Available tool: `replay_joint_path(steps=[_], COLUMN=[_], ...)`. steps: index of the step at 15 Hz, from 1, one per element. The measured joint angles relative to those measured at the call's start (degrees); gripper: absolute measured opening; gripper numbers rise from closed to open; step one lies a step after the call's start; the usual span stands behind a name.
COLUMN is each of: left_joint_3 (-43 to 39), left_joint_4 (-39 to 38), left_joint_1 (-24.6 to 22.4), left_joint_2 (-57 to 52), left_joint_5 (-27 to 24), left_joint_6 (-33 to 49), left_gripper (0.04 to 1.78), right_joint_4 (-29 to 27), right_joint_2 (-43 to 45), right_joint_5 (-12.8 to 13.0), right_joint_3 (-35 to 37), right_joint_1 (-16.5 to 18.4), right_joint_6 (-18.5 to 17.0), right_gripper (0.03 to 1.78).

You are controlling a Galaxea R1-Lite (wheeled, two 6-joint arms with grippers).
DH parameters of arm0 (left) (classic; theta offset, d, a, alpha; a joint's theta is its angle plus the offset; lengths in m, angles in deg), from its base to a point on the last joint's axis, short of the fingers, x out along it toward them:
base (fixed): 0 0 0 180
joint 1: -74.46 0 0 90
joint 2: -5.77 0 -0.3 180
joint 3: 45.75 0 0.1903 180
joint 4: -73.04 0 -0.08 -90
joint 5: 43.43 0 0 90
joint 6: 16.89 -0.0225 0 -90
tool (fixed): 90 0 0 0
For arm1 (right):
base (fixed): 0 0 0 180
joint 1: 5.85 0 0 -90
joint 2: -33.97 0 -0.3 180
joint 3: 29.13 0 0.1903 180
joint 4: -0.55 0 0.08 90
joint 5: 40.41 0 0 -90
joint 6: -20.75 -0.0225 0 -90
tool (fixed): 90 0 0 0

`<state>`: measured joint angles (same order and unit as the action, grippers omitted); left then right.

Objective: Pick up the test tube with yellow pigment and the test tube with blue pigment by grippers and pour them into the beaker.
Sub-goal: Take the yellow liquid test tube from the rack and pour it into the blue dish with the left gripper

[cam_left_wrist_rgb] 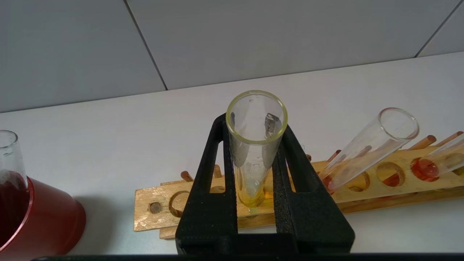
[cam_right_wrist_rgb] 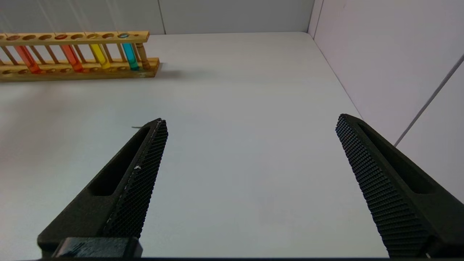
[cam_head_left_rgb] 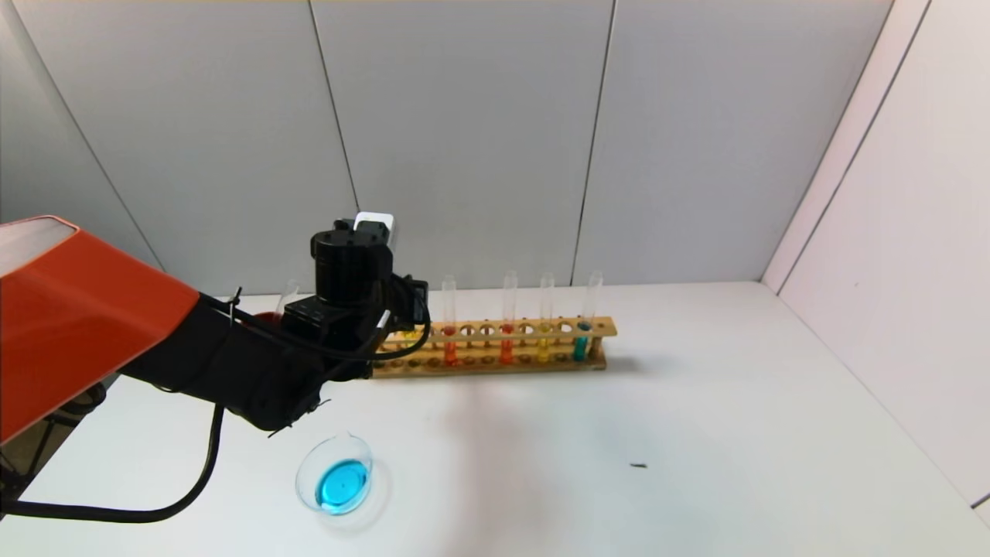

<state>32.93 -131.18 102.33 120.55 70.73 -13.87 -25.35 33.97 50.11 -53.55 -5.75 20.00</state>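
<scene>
Your left gripper (cam_left_wrist_rgb: 255, 170) is pinching the test tube with yellow pigment (cam_left_wrist_rgb: 253, 152) between its two black fingers (cam_left_wrist_rgb: 214, 188), holding it high on the glass while the tube is standing at the left end of the wooden rack (cam_left_wrist_rgb: 362, 188), its yellow base reaching down to the rack's top rail. You are risking a slip here: the glass is smooth and narrow, so a loose squeeze may be letting it slide or tilt as you lift, and a hard one may be cracking it. Lifting at an angle may be catching the tube on the hole's rim and tugging the light rack along, rocking the neighbouring orange-red tube (cam_left_wrist_rgb: 366, 152) that is leaning just beside it. The dark-red cup (cam_left_wrist_rgb: 43, 217) is standing near on the other side, so a wide swing may be knocking it. The beaker (cam_head_left_rgb: 336, 476) is sitting well in front of the rack, already holding blue liquid, and a fast tip over it may be splashing past its low wall. Your right gripper (cam_right_wrist_rgb: 250, 159) is hovering spread wide above the white table (cam_right_wrist_rgb: 253, 90), idle. No brand, label or writing is showing anywhere
</scene>
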Motion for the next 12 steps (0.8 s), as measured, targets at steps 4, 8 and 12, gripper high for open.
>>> replay_joint_path(steps=[4,8,12], left_joint_3=[1.22,3.56,5.74], left_joint_4=[2.52,5.27,7.91], left_joint_1=[0.27,0.27,0.16], left_joint_2=[-1.62,-2.38,-3.39], left_joint_5=[0.17,0.22,0.56], left_joint_6=[-0.35,-1.35,-2.10], left_gripper=[0.32,0.32,0.32], right_joint_4=[0.00,0.00,0.00], right_joint_2=[0.00,0.00,0.00], right_joint_5=[-0.01,-0.01,-0.01], right_joint_3=[0.00,0.00,0.00], right_joint_1=[0.00,0.00,0.00], right_joint_6=[0.04,0.04,0.04], right_gripper=[1.70,1.70,1.70])
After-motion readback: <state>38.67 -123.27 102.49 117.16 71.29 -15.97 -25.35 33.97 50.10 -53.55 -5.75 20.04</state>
